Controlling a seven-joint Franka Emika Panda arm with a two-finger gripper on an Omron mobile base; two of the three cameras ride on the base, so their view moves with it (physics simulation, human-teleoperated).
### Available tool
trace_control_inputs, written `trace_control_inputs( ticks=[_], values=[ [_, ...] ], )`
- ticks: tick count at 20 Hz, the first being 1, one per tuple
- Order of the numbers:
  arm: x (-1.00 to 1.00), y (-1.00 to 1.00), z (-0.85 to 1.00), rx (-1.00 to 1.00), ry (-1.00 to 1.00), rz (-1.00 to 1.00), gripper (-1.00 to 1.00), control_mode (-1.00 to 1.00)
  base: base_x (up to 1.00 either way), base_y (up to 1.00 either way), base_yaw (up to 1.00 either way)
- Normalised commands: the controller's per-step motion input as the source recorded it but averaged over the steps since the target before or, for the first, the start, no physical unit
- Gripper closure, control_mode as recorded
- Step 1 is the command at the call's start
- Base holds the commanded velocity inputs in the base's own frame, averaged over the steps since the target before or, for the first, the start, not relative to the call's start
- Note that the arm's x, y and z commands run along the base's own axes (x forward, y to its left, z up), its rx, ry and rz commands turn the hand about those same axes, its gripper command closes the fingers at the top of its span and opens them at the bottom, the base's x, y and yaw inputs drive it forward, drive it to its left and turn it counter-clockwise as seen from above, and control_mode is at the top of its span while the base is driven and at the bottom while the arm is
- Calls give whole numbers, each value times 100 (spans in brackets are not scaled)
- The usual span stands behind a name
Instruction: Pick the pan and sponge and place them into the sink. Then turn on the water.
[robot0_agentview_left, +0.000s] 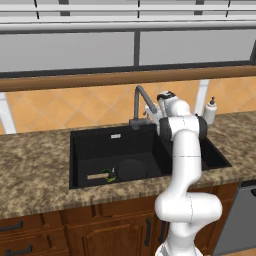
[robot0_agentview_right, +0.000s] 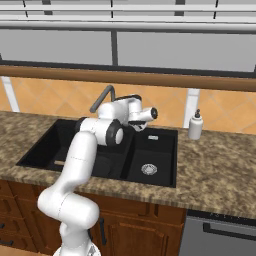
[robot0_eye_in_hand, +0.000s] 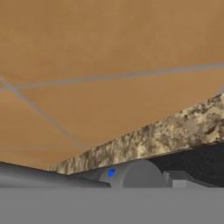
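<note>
Black pan (robot0_agentview_left: 131, 169), handle leftward

sponge (robot0_agentview_left: 107, 175) mostly hidden by pan (robot0_agentview_left: 131, 170) | faucet (robot0_agentview_left: 142, 102) base behind arm

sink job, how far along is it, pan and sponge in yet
Done: the pan and the sponge lie in the left bowl of the sink. In hand: the gripper is up at the faucet, holding nothing. Left: turning on the water; no stream shows.

Black sink (robot0_agentview_left: 95, 145), black pan (robot0_agentview_left: 131, 170) tan handle, brown speckled counter (robot0_agentview_left: 35, 170), orange tiles (robot0_agentview_left: 75, 107)
</note>
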Motion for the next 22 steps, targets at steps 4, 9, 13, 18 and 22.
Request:
trace_control_inputs(
  ticks=[4, 9, 13, 18, 22],
  values=[
    [8, 3, -12, 0, 0, 0, 100, -100, 0, 0, 0],
    [1, 0, -3, 1, 0, 0, 100, -100, 0, 0, 0],
    [8, 0, -14, 13, 0, 0, 100, -100, 0, 0, 0],
    [15, 0, -14, 19, 1, -8, 100, -100, 0, 0, 0],
    [27, 0, -21, 18, 10, -18, 100, -100, 0, 0, 0]
  ],
)
